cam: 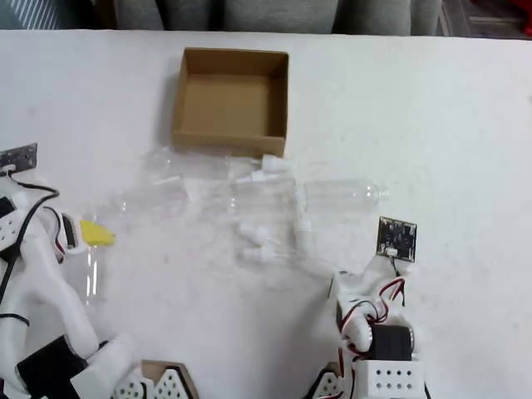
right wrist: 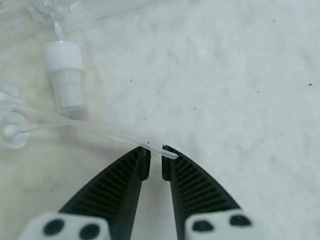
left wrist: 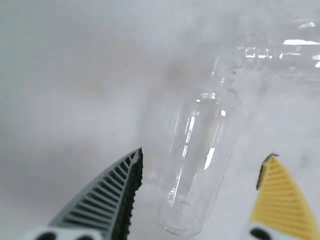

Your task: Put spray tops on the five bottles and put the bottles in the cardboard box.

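**Straddling a bottle on the left, idling beside the spray tops on the right**

Holding the left end effector (left wrist: 205,155) wide apart, with the grey finger (left wrist: 112,195) on one side and the yellow finger (left wrist: 280,200) on the other. Straddling a clear bottle (left wrist: 197,145) lying on its side on the table (left wrist: 75,75), touching it with neither finger. Placing that bottle, seen from above, at the left of the table just beside the yellow finger, its neck end close to another bottle.

Hanging the right end effector (right wrist: 155,150) low over the table with the black fingers (right wrist: 120,190) drawn all but together, only a thin slit between them, clamping nothing that can be made out. Meeting, right at the fingertips, the end of a thin clear tube (right wrist: 100,134) lying on the table and running off toward a spray top (right wrist: 12,131). Passing near a second spray top (right wrist: 65,75), white-collared and also lying down.

Showing, from above, the cardboard box (cam: 229,141) open side up at the far middle of the table, with other bottles (cam: 341,197) lying on their sides in front of it, between box and arms. Showing loose spray tops (cam: 253,229) scattered among those bottles, one of them just beside the box's near right corner.
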